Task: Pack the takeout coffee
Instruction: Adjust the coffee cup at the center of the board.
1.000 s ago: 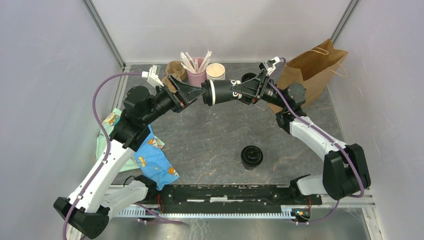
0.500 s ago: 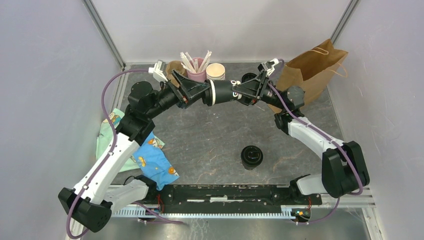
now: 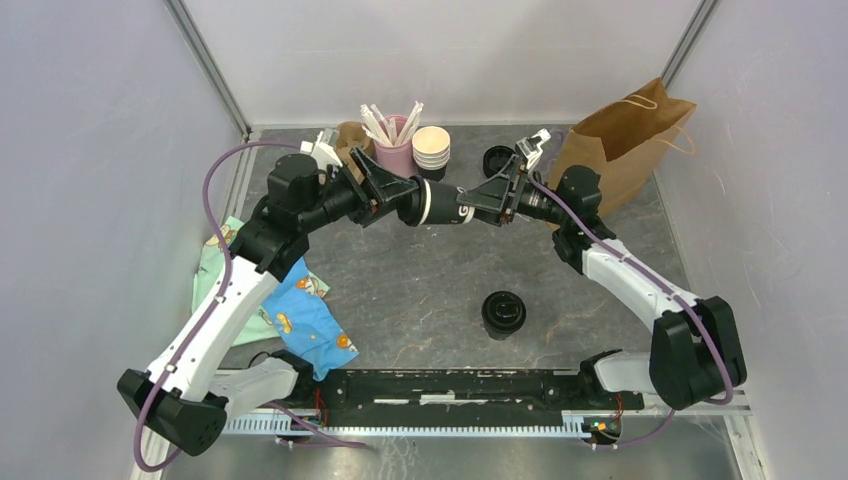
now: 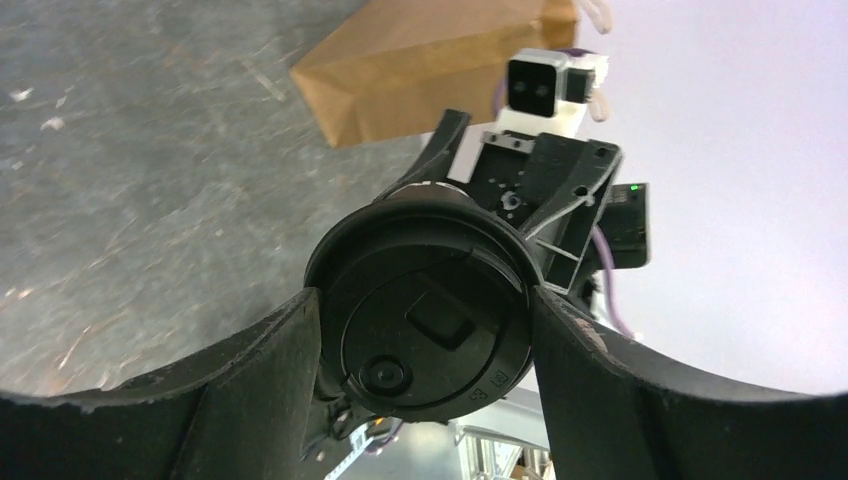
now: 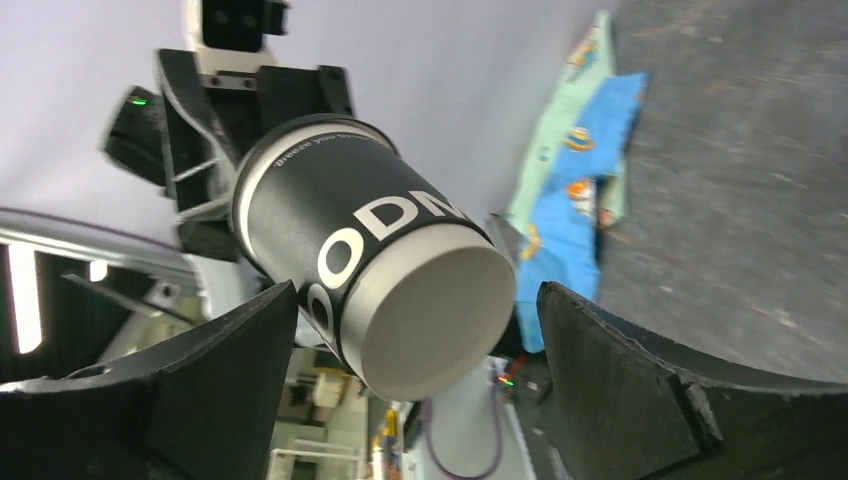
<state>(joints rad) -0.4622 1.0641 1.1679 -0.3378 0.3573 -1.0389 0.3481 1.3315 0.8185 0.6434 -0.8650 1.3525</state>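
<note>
Tabletop: one airborne coffee, one bag

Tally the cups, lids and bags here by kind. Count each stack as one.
Lidded coffee cups: 2
Stack of lidless cups: 1
Pink cup holding sticks: 1
Loose black lids, stacked or single: 1
Paper bag: 1
Total: 6

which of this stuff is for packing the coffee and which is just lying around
For the job: takeout coffee, brown bag (likely its destination).
Lying about: stack of lidless cups, pink cup of stirrers, black lids, blue cloth.
</note>
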